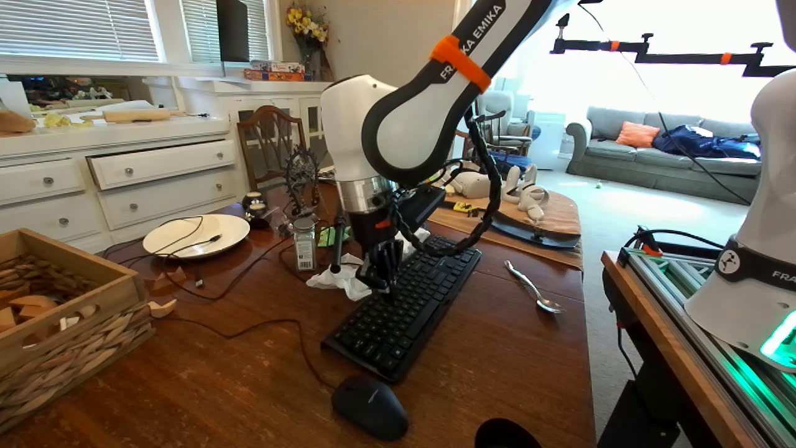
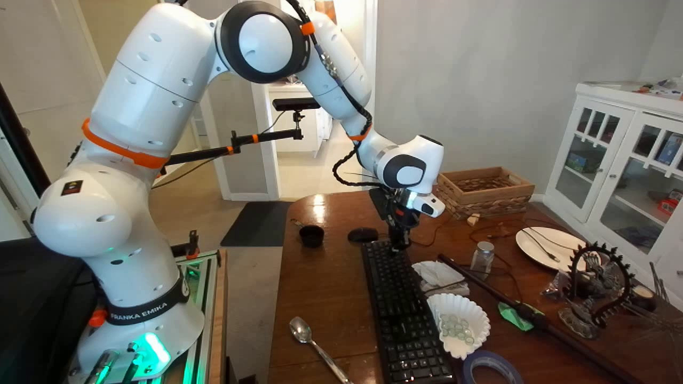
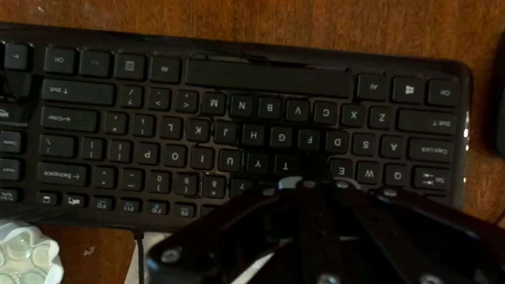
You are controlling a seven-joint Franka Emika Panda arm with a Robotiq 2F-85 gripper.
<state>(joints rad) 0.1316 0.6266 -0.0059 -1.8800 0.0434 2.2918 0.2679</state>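
Pinched-narrow hand [image 3: 318, 184] overhangs the keyboard [image 3: 232, 128], whose long axis runs crosswise, spacebar [image 3: 268, 78] uppermost, in wrist view.

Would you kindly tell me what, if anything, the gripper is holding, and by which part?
Nothing is held: the gripper is shut with no object in it, pointing down at the keyboard; whether the two touch cannot be told.
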